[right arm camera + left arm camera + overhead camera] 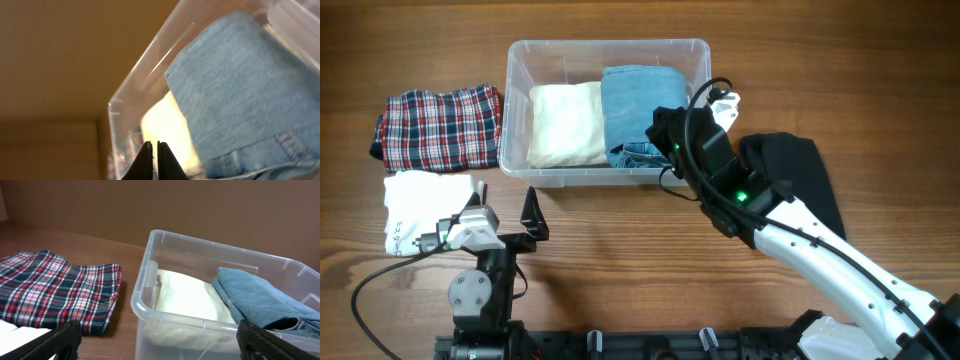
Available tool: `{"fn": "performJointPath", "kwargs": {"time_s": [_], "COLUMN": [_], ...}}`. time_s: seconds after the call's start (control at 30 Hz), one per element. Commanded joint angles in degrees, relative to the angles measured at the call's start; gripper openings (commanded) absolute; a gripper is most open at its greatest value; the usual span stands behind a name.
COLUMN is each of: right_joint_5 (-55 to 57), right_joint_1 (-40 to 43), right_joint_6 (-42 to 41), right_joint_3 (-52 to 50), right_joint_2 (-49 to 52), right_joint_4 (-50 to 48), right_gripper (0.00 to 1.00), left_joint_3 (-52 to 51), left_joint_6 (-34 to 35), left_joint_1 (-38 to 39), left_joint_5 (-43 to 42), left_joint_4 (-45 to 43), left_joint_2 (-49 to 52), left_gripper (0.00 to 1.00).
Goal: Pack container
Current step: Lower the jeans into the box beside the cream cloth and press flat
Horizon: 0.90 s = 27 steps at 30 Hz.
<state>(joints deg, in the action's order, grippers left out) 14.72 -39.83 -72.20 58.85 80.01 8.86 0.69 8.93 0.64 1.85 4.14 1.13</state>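
My right fingers (155, 147) are shut and empty, above the jeans (235, 85) in the container (142, 75). My left fingers (161, 341) are wide open and empty.

The right arm (800, 235) hides part of the black cloth (817, 172) and the container (610, 45).

No text, label, brand, number or sign can be read anywhere.
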Motion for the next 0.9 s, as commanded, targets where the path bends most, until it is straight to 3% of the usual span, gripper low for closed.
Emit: {"fn": "performJointPath", "kwargs": {"time_s": [0.0, 0.17, 0.43, 0.87], "right_joint_5": [-7.5, -18.7, -27.3, -26.4], "right_joint_1": [2.0, 6.2, 8.2, 8.2], "right_joint_6": [16.0, 29.6, 41.0, 61.9], "right_joint_3": [1.0, 1.2, 1.6, 7.0], "right_joint_2": [1.1, 1.9, 6.1, 9.3], "right_joint_4": [-0.7, -0.4, 2.4, 9.2], "right_gripper": [0.04, 0.04, 0.04, 0.04], "left_joint_3": [-0.4, -0.4, -0.4, -0.4], "left_joint_6": [0.4, 0.4, 0.4, 0.4], "left_joint_1": [0.2, 0.2, 0.2, 0.2], "left_joint_5": [0.6, 0.6, 0.6, 0.6], "left_joint_4": [-0.2, -0.2, -0.2, -0.2], "left_joint_2": [-0.3, -0.3, -0.3, -0.3], "left_gripper": [1.00, 1.00, 1.00, 1.00]}}
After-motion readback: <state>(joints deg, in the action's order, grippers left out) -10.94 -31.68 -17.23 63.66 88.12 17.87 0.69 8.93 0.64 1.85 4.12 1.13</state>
